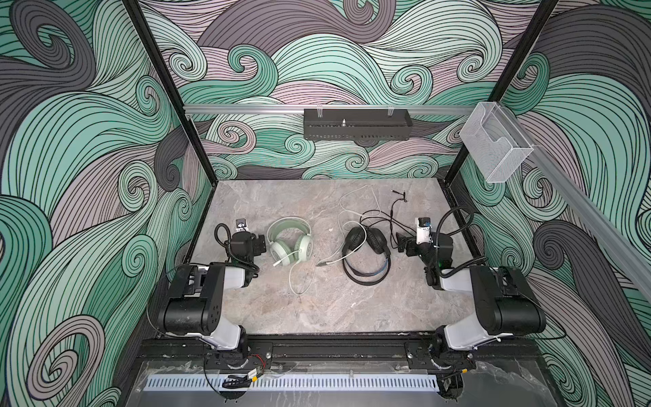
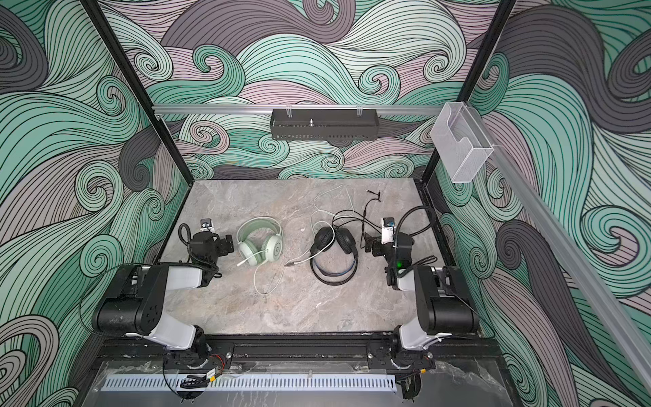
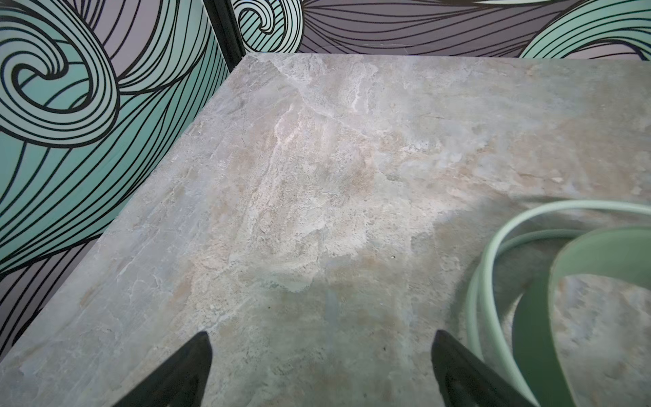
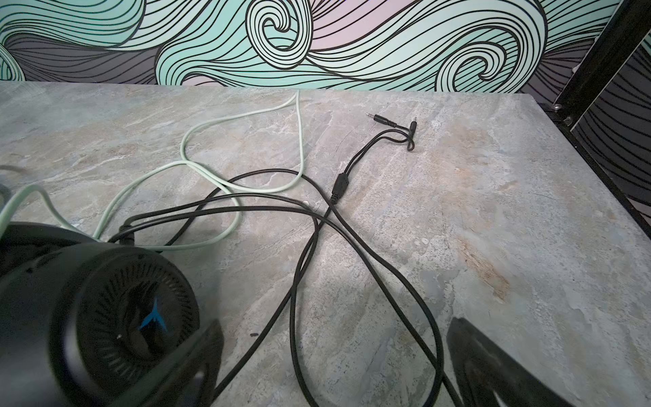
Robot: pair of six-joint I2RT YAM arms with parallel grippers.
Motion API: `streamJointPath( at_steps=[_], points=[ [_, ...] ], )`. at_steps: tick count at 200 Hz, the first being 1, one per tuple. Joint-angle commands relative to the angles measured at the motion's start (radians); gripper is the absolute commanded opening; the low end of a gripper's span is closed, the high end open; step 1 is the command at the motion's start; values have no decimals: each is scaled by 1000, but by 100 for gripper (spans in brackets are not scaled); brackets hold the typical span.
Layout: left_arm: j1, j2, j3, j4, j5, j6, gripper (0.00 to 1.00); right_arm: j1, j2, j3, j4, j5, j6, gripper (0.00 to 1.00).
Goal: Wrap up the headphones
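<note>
The mint-green and white headphones lie flat left of centre, and their headband shows beside my left gripper's fingers. Their white cable loops forward, then runs back across the black headphones. The black earcup lies next to one finger of my right gripper. The black cable lies tangled behind, ending in plugs. My left gripper is open over bare table. My right gripper is open, with cable loops on the table between its fingers.
A black perforated tray hangs on the back rail. A grey wire-mesh basket hangs on the right rail. Patterned walls and black posts close the marble table on three sides.
</note>
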Motion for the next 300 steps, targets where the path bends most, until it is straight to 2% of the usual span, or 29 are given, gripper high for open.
streamJointPath(
  at_steps=[1, 116, 135, 182, 191, 197, 203, 215, 225, 240, 253, 271, 300],
  points=[
    [6, -8, 26, 13, 8, -9, 99, -4, -10, -8, 24, -11, -2, 99],
    [8, -6, 28, 10, 9, -9, 99, -5, -7, -5, 23, -9, 4, 99],
    [9, -3, 32, 6, 13, -9, 99, -5, -5, 8, -2, 52, 25, 99],
    [10, -10, 26, 16, 14, -7, 99, -4, -9, 4, 6, 55, 26, 99],
    [11, -24, 40, 1, -7, -5, 99, 2, -16, 9, 7, 104, 37, 99],
    [11, -43, 66, -56, -35, -16, 99, 11, -41, 34, -57, 164, 48, 99],
    [13, -72, 107, -169, -53, -33, 99, 24, -77, 78, -200, 236, 60, 99],
    [20, -137, 196, -403, 2, -60, 99, 47, -112, 225, -480, 376, 106, 99],
    [20, -166, 243, -512, 68, -62, 99, 59, -107, 321, -634, 411, 123, 99],
    [20, -228, 286, -636, 145, -91, 99, 78, -106, 423, -765, 457, 165, 99],
    [20, -289, 315, -711, 225, -111, 99, 82, -114, 463, -801, 446, 228, 99],
    [20, -329, 395, -837, 229, -247, 99, 94, -100, 557, -910, 402, 314, 99],
    [19, -254, 618, -1090, 330, -348, 99, 129, 7, 797, -1161, 270, 426, 99]
  ],
)
